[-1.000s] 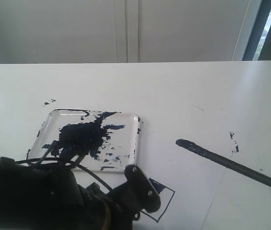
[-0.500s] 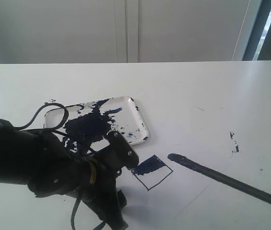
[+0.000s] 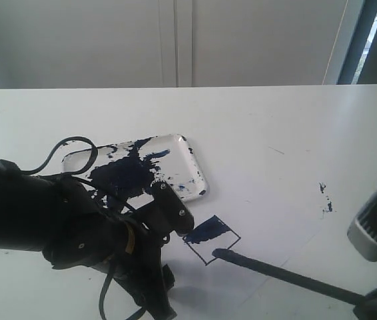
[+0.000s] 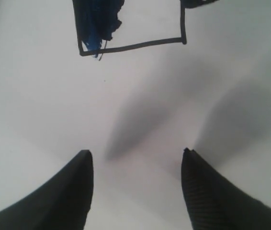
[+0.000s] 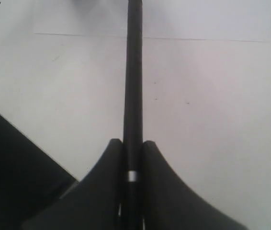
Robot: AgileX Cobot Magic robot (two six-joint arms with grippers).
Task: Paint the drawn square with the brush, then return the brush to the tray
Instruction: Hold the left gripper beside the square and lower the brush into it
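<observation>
the white counter (image 3: 262,123) carries a shallow clear-white plastic tray with rounded corners (image 3: 187,162), lying on the left half and well in from the far edge, its floor smeared with a big dark blue-black paint blotch. just beside the tray, on the side away from the far edge, is the small black-outlined drawn square (image 3: 214,240); the part of it nearest the tray is filled dark blue, the rest is white. the long thin black brush (image 3: 288,277) slants in from the counter's right side, and its dark tip lies at the square's outline on the side away from the tray; whether it presses on the surface cannot be told. the right claw (image 5: 133,142) is clamped on the brush handle (image 5: 134,91), both fingers tight against it. the left claw (image 4: 135,154) stands spread with nothing between its fingers, over bare white surface close to the square (image 4: 145,26). a few small dark paint specks (image 3: 326,197) lie toward the counter's right edge.
</observation>
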